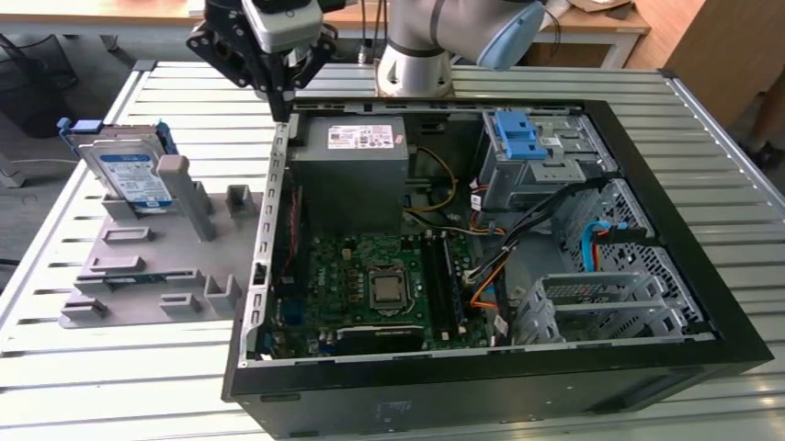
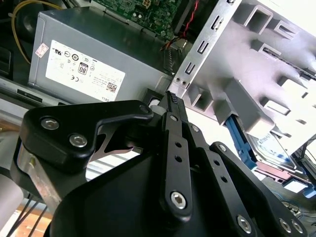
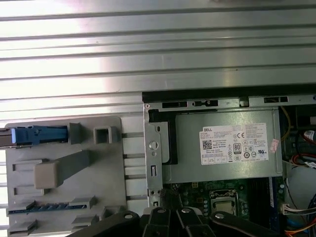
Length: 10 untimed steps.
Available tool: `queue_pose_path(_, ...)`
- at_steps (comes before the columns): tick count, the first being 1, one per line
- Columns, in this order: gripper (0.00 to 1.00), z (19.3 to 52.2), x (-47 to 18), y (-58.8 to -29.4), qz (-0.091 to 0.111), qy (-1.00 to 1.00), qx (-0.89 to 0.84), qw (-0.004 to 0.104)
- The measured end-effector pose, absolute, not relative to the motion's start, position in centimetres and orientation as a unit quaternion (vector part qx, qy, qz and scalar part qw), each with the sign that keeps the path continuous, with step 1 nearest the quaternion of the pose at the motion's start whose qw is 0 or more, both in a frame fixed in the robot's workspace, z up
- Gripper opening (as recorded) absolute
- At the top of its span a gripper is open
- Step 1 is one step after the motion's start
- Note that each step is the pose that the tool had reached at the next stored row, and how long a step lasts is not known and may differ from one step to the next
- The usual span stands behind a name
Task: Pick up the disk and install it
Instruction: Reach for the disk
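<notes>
At the exterior view's left, the disk [image 1: 129,173] stands tilted in a grey holder [image 1: 147,266] on the desk [image 1: 123,386]. We judge it stiff, rather heavy and shock-sensitive, best taken by its blue frame edges. Further right, the fingers [image 2: 175,143] are clenched on nothing, over the case [image 1: 491,377] wall.

A ribbed metal table [image 1: 123,386] stands on grey floor [image 1: 22,216], before a wooden desk [image 1: 601,20].

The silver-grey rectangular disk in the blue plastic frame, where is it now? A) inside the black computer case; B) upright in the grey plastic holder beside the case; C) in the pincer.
B: in the exterior view the disk stands upright in the grey plastic holder, on the metal table outside the black computer case.
</notes>
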<state>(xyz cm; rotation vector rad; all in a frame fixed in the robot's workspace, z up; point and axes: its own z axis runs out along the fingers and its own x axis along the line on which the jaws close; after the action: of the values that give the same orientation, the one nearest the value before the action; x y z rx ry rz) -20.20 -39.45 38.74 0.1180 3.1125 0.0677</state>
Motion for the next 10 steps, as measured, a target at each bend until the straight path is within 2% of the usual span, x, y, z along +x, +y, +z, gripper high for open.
queue_pose_path(10, 0.11, 38.7, -20.89, -39.45, 0.022, 0.999, 0.038, 0.013)
